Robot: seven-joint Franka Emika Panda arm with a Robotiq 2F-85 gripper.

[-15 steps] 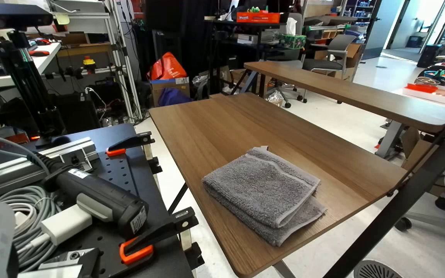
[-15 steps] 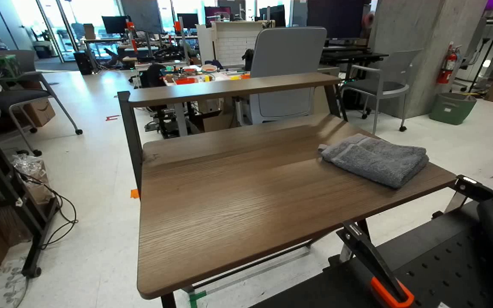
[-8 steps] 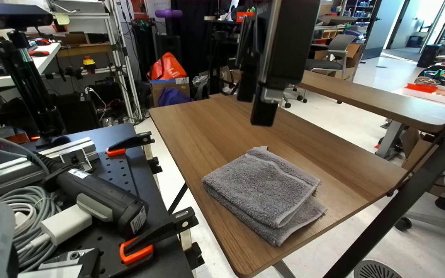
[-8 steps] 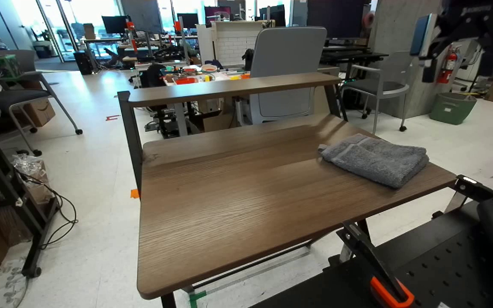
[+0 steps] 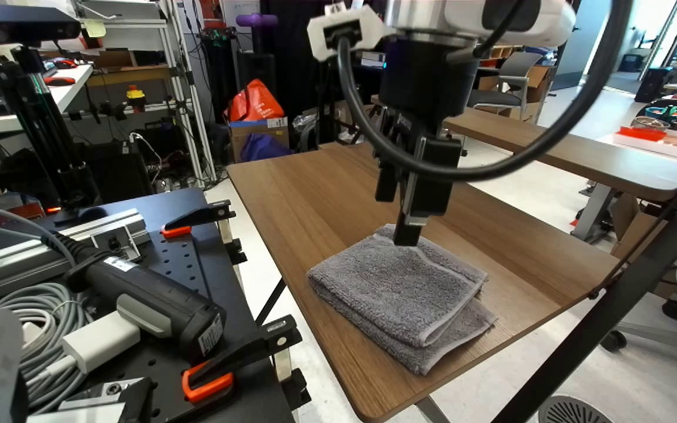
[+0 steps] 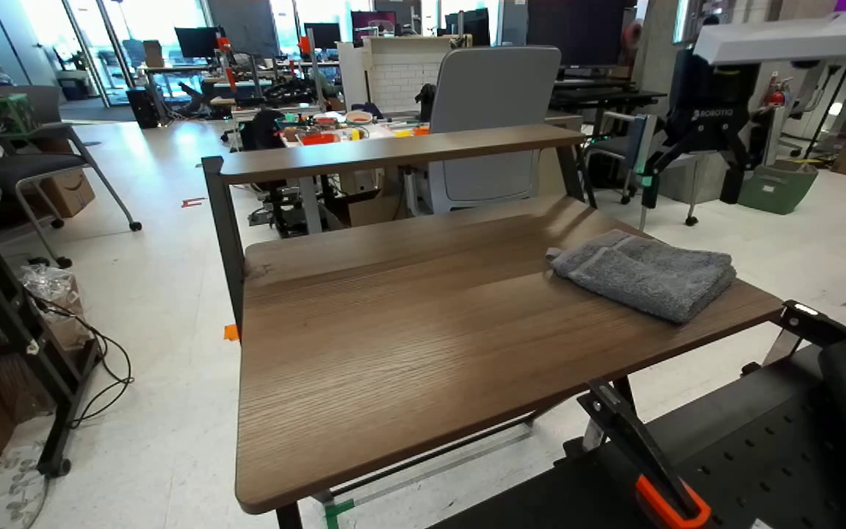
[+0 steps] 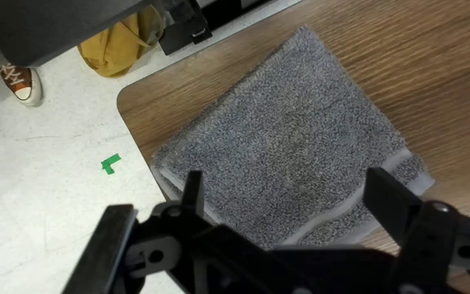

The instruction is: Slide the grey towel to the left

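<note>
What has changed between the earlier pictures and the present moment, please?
The gripper, absent from both exterior views one second ago, has come in and moved down toward the grey towel. It is open; nothing was grasped or released. The towel and the table stayed as they were.

The grey towel is rough, matt cloth — beneath it, the tabletop is smooth, wood-grained, faintly glossy.

Both exterior views slant down across the table, sharing the towel; my wrist view sits nearer, facing steeply down!
</note>
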